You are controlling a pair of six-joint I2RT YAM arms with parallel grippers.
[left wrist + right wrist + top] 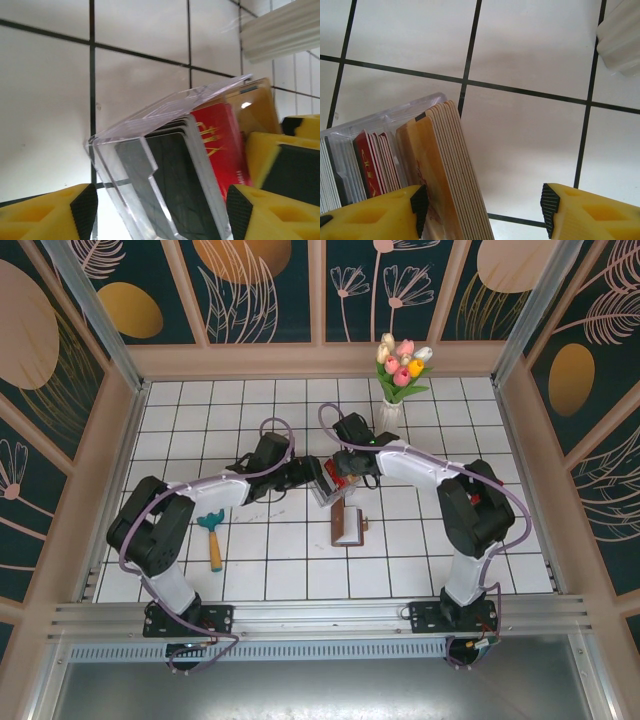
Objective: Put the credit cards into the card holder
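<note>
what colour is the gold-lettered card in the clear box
The card is red; best in left wrist view.

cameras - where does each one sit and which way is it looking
Top external: above and behind the bases, looking down at the table; left arm and right arm show whole, meeting at the box near the wallet.
Left wrist: on the left arm, looking along the left fingers, closing around the box of cards.
Right wrist: on the right arm, looking down past the open right fingers at the cards.
Both wrist views share the box, cards and white vase.
</note>
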